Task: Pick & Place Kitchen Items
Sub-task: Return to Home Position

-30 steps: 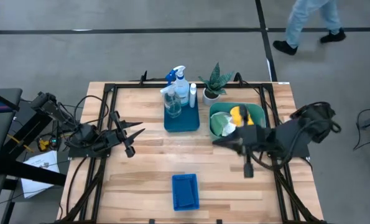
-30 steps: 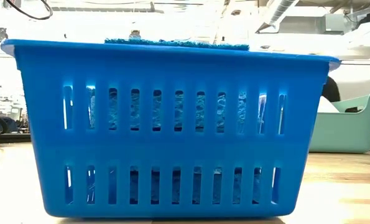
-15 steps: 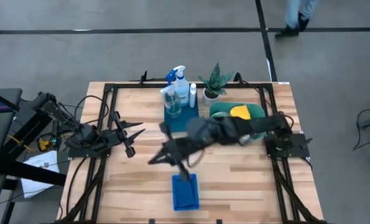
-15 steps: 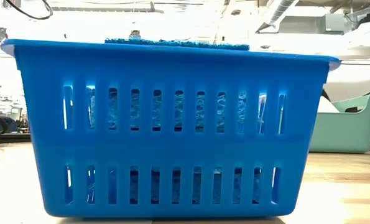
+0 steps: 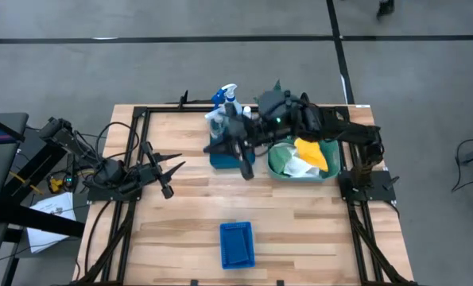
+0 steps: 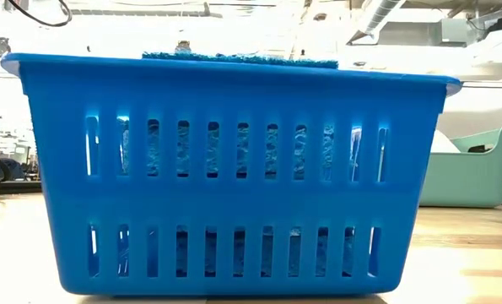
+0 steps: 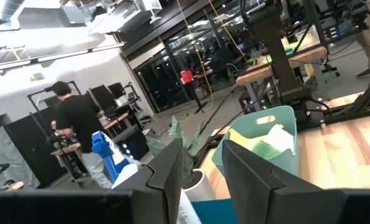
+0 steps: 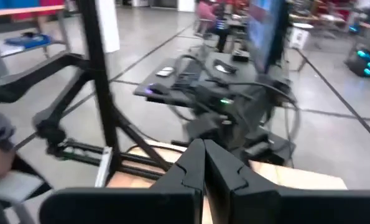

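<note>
High view is showing the right gripper point(image 5: 246, 167) hanging over the front edge of the tray point(image 5: 220, 160) at the back of the table point(image 5: 180, 230). Half a second ago it was stretching down over the basket point(image 5: 237, 244) near the front, and half a second before that it was sitting folded by its own base. So the arm is sweeping about rather than settling, and I am judging the return to rest as not yet finished.

Right wrist view is showing its fingers pressing together tip to tip, gripping nothing. The left gripper point(image 7: 202, 163) is waiting at the table's left side, fingers parted and empty.

Every item I can make out except the potted plant is already sitting in a container. The spray bottle point(image 5: 225, 98) is standing on the tray just behind the right gripper. The cloths point(image 5: 309, 153) are lying in the tub point(image 5: 277, 164), just beside it. A sponge point(image 6: 238, 57) is poking above the basket's rim in the low view, well apart from both grippers.
</note>
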`<act>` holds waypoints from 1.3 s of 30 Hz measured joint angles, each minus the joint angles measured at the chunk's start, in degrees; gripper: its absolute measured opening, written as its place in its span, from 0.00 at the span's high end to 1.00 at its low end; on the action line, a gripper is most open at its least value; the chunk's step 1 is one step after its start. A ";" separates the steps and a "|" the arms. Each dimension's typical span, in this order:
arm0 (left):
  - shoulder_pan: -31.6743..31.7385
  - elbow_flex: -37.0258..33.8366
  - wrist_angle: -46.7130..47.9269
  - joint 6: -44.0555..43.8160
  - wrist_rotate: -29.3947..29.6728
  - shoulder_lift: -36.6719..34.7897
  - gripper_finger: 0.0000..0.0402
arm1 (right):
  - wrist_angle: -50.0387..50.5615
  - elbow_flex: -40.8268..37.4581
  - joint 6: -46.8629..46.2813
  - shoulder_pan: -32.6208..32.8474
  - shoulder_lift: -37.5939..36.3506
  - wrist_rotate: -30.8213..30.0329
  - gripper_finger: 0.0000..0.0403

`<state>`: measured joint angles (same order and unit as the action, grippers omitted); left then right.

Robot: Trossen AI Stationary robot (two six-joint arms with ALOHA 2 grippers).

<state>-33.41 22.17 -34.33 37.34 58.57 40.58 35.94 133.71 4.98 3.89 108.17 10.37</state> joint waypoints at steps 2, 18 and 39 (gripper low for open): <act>0.00 -0.02 -0.12 0.02 0.00 0.00 0.73 | 0.08 -0.17 -0.50 -0.60 -0.42 0.02 1.00; 0.00 -0.02 -1.75 0.04 0.55 -0.02 0.73 | -8.83 -0.06 7.76 6.74 -4.05 -16.28 1.00; 0.00 -0.04 -1.72 0.04 0.53 0.00 0.73 | -21.12 -9.86 11.67 10.13 0.95 -14.25 1.00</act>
<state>-33.41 22.13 -36.05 37.39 59.09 40.58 14.82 123.85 16.65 14.02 109.12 -3.89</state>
